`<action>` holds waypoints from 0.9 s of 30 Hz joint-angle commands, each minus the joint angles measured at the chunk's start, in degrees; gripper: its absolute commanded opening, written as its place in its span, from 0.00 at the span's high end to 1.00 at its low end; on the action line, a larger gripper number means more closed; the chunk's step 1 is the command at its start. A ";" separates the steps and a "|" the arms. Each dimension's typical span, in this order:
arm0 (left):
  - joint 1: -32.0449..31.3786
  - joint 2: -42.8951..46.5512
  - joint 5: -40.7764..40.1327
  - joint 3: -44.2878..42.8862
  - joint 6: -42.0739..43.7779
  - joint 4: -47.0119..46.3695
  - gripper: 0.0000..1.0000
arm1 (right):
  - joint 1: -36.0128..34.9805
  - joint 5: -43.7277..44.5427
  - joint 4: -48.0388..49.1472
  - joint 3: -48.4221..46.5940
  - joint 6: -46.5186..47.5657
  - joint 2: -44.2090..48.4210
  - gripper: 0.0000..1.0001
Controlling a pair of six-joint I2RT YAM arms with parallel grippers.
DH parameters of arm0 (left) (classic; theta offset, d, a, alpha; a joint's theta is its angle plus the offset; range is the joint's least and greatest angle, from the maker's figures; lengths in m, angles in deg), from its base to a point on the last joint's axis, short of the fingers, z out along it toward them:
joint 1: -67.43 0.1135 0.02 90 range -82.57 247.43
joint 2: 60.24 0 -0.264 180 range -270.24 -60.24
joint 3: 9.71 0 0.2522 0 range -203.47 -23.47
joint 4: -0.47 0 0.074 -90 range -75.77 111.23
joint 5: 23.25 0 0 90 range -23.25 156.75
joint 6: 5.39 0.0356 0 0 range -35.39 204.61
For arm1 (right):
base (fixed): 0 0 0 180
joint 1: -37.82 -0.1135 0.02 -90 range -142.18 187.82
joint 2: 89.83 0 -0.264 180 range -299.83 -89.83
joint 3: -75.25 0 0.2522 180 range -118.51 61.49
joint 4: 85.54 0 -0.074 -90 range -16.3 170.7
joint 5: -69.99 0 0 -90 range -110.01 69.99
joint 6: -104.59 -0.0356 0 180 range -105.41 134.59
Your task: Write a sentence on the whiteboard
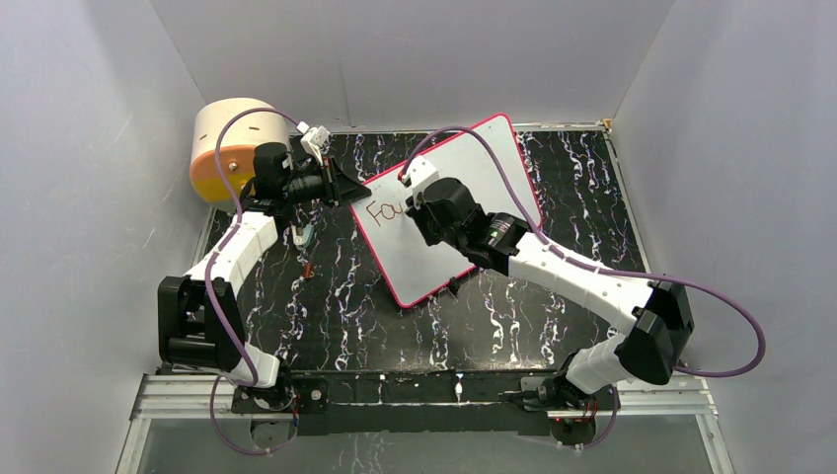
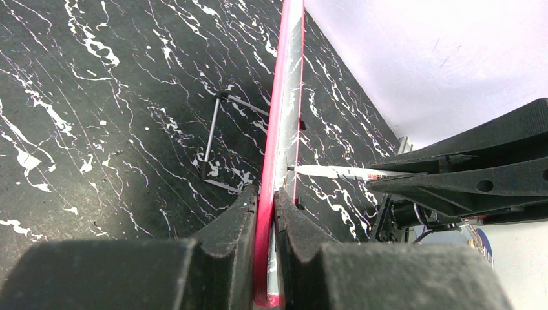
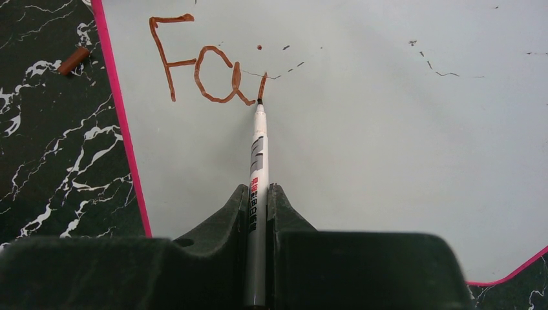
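Right claw (image 3: 258, 192) grips marker (image 3: 259, 139); whiteboard (image 3: 388, 161) reads "Fai"

pink-framed white whiteboard (image 1: 410, 267) sits askew, its unfinished brownish-red sentence (image 3: 199, 68) reading "fai".

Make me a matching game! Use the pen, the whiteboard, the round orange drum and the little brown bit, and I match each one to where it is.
Things:
1. pen
2. whiteboard
3. drum
4. brown bit

Places:
A. lying on the black table beside the whiteboard
B. edge pinched in the left claw
C. held in the right claw, tip touching the whiteboard
D. at the table's far left corner

Pairs: 1-C, 2-B, 3-D, 4-A
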 commanded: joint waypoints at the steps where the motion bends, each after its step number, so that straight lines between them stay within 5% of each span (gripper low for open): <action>1: -1.01 -0.83 -3.02 -0.32 2.43 4.32 1.00 | 0.18 -0.79 1.80 -0.72 -0.15 1.83 1.00; 27: -1.01 -0.84 -2.87 -0.40 2.52 4.51 1.00 | 1.94 -0.08 10.37 3.14 -1.03 3.73 1.00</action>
